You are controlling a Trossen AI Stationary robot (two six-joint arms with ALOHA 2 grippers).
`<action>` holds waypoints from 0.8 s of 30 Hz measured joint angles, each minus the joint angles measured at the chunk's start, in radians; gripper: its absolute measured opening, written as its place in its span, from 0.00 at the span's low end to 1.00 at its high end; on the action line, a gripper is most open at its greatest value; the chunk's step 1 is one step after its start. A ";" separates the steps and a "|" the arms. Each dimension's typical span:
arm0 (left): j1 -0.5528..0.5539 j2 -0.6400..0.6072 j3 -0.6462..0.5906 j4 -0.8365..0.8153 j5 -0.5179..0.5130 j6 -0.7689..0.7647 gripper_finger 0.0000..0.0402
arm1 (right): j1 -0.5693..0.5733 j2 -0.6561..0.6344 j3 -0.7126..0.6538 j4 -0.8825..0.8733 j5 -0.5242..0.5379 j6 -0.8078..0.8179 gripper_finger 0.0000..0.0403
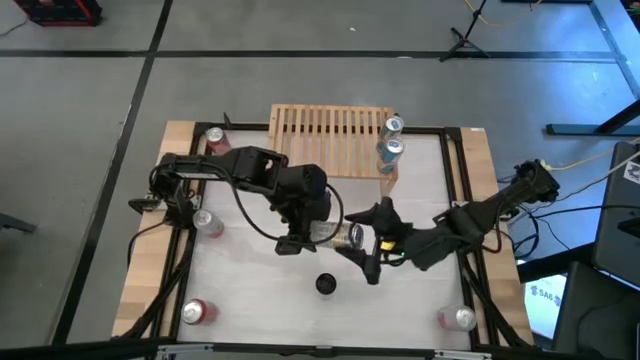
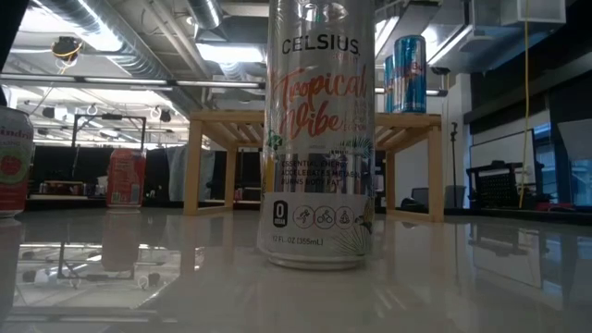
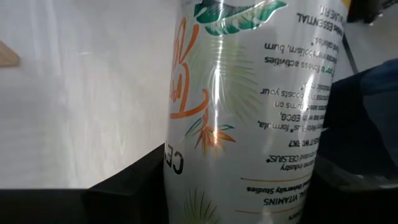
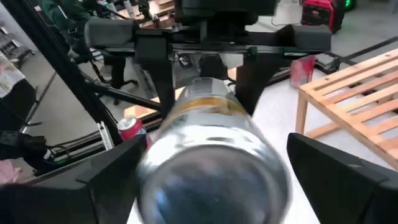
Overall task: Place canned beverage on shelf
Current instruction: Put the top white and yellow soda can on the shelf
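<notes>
A white Celsius can [image 1: 337, 235] with orange script hangs about level above the middle of the table. My left gripper [image 1: 316, 238] is shut on it. My right gripper [image 1: 372, 240] stands open at the can's free end [image 4: 211, 174], one finger on each side, with a gap to the wall. The shelf [image 1: 330, 140], a low light-wood slatted rack, stands at the far edge and has two blue cans [image 1: 389, 140] on its right end. In the low view, a can of the same print [image 2: 319, 139] stands upright on the table in front of the shelf, and no gripper shows there. My left gripper pinches the can's round wall between its two fingers [image 4: 163, 81], on the part that bears the brand lettering [image 3: 180, 163]. The fingers slant down from above and lie across the can. The can is lifted clear and lies about level, its free end toward my right gripper.
Single cans stand near the table's corners and left edge [image 1: 213, 138] [image 1: 205, 222] [image 1: 195, 312] [image 1: 455, 318]. A small black round thing [image 1: 325, 285] sits near the front middle. Most of the shelf's slatted top [image 4: 354, 93] is bare.
</notes>
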 joint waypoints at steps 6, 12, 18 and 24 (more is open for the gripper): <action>0.011 0.000 0.000 -0.005 0.019 0.002 0.58 | -0.014 -0.003 0.001 -0.009 -0.064 0.011 0.75; 0.021 0.000 0.006 -0.006 -0.012 0.039 0.59 | -0.026 -0.004 0.002 -0.049 -0.057 -0.014 0.57; 0.027 -0.026 0.059 -0.035 -0.128 0.048 0.73 | -0.027 -0.067 -0.001 -0.053 -0.063 -0.038 0.57; 0.025 -0.169 0.083 -0.044 -0.317 0.073 0.76 | -0.026 -0.175 -0.001 -0.062 -0.057 -0.033 0.57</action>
